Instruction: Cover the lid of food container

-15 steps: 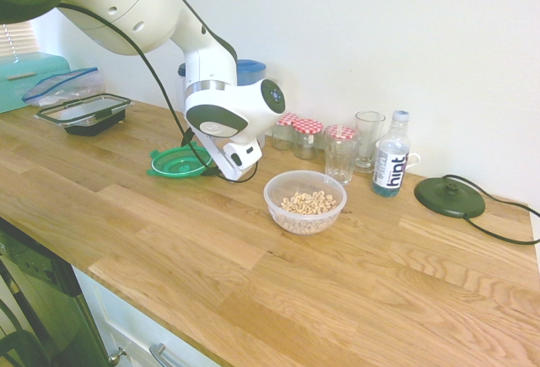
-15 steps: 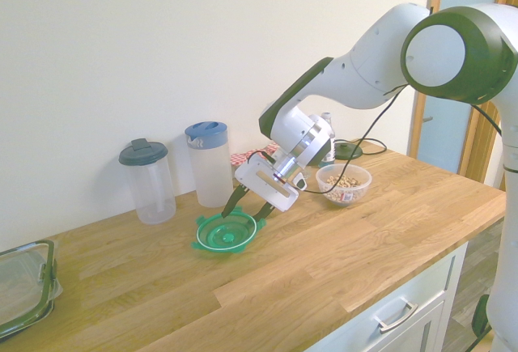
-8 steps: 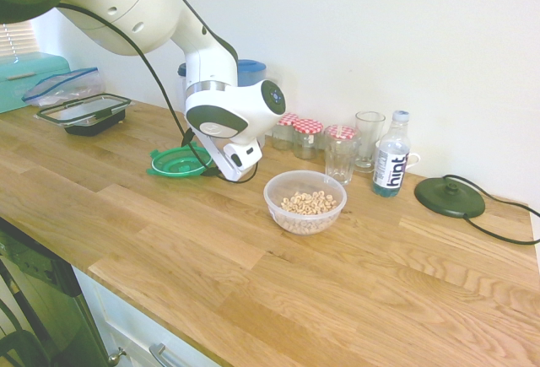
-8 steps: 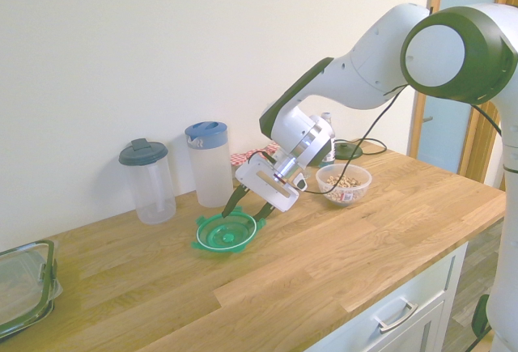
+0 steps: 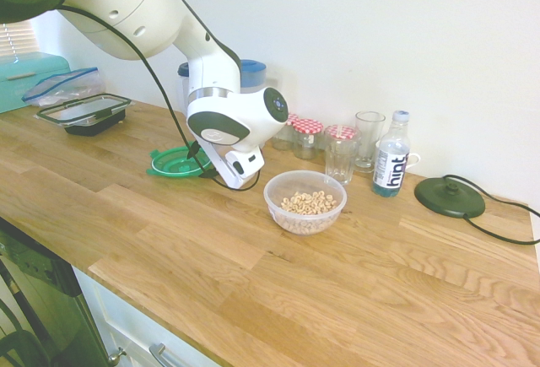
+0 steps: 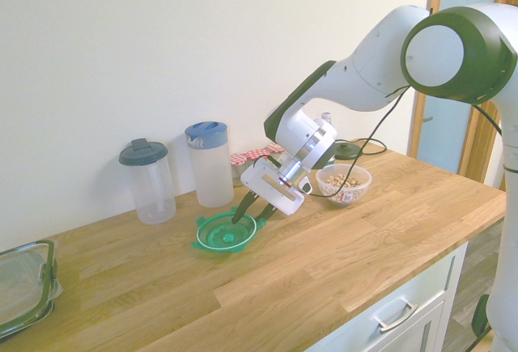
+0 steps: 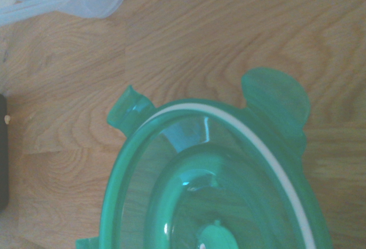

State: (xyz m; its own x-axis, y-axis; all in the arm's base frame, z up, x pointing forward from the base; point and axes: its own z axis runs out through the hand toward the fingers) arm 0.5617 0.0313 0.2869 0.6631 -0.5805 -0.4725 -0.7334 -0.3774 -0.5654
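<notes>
Green translucent lid (image 6: 218, 240) lies on the wood counter (image 5: 211, 257) — partly hidden behind the gripper (image 6: 256, 214), its fingers parted at the rim; whether they touch it, I can't tell. The wrist view cuts it off. The cereal bowl (image 5: 305, 202) stands uncovered nearby.

Glossy, translucent green plastic lid (image 7: 217, 163); smooth, cloudy clear plastic bowl (image 5: 295, 215); wood-grained countertop (image 5: 194, 249), apparently smooth, with a soft satin sheen; drawer handle (image 6: 398, 316), shiny metal.

3 jars (image 5: 307, 143), 2 jugs (image 6: 212, 176)
</notes>
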